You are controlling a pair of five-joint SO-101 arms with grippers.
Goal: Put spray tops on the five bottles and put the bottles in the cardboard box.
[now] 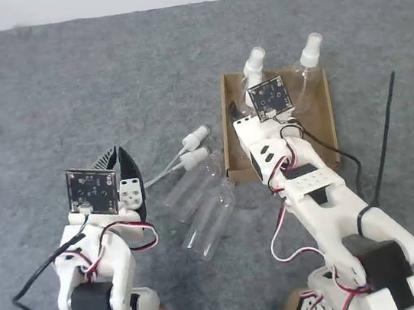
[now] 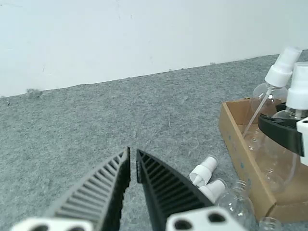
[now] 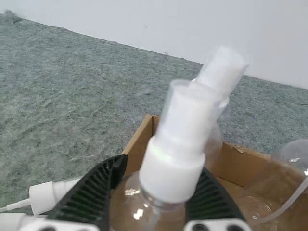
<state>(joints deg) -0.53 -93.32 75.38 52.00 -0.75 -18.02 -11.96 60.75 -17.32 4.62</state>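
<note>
The right gripper (image 3: pixel 161 174) hangs over the left part of the cardboard box (image 1: pixel 227 133), which sits on the grey felt table (image 1: pixel 67 90) to the right of centre. Its black fingers are parted only a little and close around a clear bottle (image 3: pixel 134 201) just under its white spray top (image 3: pixel 185 139). The bottle stands upright inside the box. To its right, a second capped bottle (image 1: pixel 309 70) stands in the far right part of the box.

The left gripper (image 2: pixel 133 153) hovers over the near left of the table, well apart from the box. Its fingers are drawn almost together with a thin slit between the tips, and they grip nothing.

Between the two arms, just left of the box, lie two loose spray tops (image 1: pixel 196 146) with their thin tubes trailing left toward the left gripper. Just near of them, at least two uncapped clear bottles (image 1: pixel 202 202) lie on their sides, slanting toward the box's near left corner. A black cable (image 1: pixel 383 153) runs along the table to the right of the box.
</note>
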